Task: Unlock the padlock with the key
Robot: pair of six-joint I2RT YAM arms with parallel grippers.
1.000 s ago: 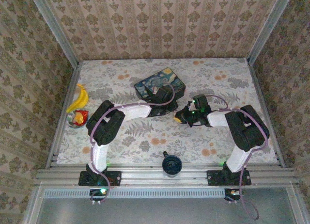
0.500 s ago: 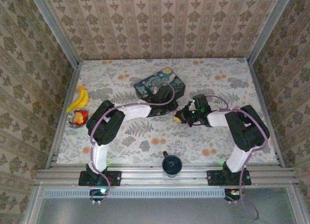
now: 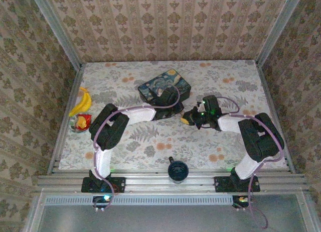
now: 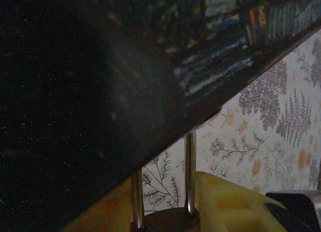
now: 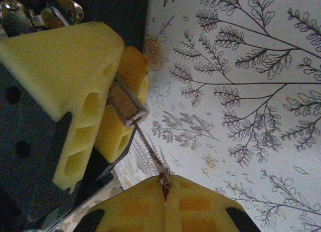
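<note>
- Left end effector (image 4: pixel 165 214) is clamped on the padlock (image 5: pixel 124 102), body pinched between its yellow pads. The shackle (image 4: pixel 189 166) runs up from the pads into the dark box (image 4: pixel 100 91) right over it.
- Right end effector (image 5: pixel 165 199) is closed on the key (image 5: pixel 150 149). The thin blade sticks out ahead of its tips and reaches the padlock's face; seated in the keyway or not, can't tell.
- Padlock: tiny, light, rigid metal, probably slick. Best held by the flat sides of the body, keyway and shackle left free.
- Key: thin, may bend or slip in the pads when twisted. Hold it by the head and turn gently.
- Flowered desk (image 5: pixel 241 91) lies beneath both.
</note>
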